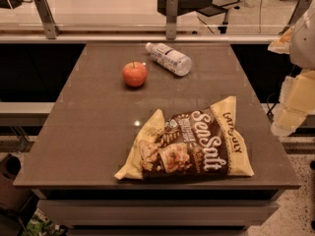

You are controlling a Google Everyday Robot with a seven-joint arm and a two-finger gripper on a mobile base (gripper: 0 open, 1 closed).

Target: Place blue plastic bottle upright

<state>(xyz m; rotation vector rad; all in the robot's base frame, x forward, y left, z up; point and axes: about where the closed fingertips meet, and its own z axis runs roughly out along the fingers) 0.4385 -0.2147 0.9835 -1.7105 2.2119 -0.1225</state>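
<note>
A broad grey-brown rectangular stone-topped table fills the view. On the table's near half, right of centre, a large yellow and brown crinkled chip bag lies flat. Off the table's right edge, level with its middle, hangs the pale cream gripper, clear of the tabletop; whether it is apart or together I cannot tell. On the table's far half, near centre, the small clear ribbed blue plastic bottle lies on its side, its white cap toward the far edge. Also on the table's far half, left of centre, sits a round red apple.
</note>
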